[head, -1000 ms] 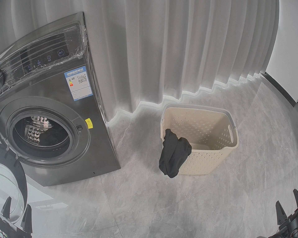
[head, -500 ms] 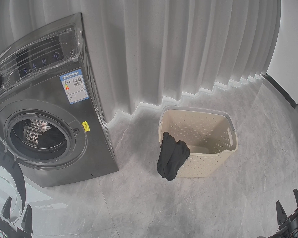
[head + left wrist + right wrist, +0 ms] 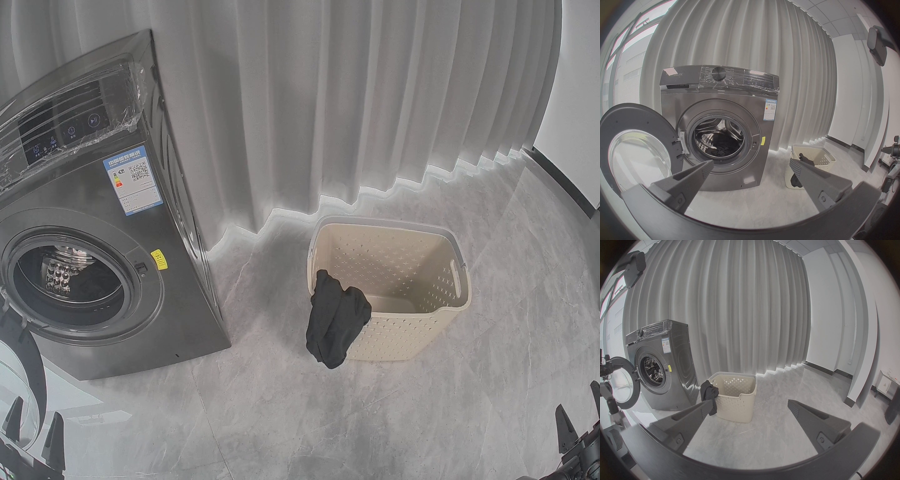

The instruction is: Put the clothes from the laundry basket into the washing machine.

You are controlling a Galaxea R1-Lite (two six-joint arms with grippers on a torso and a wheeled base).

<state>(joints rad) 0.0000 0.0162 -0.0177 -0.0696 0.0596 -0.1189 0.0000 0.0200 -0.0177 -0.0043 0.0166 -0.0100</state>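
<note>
Black garment (image 3: 334, 317); cream perforated basket (image 3: 400, 340); grey washing machine (image 3: 181, 262)

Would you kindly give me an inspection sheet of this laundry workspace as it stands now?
Surface: grey marbled floor.
Job's things: washing machine with door swung open, dark clothes in its drum; laundry basket on the floor beside it, black garment draped over its rim.
Clutter: nothing seen.
Hands: left hand open, holding nothing; right hand open, holding nothing.
Cables: nothing seen.
Surroundings: grey curtain behind both; white wall to the robot's right.
</note>
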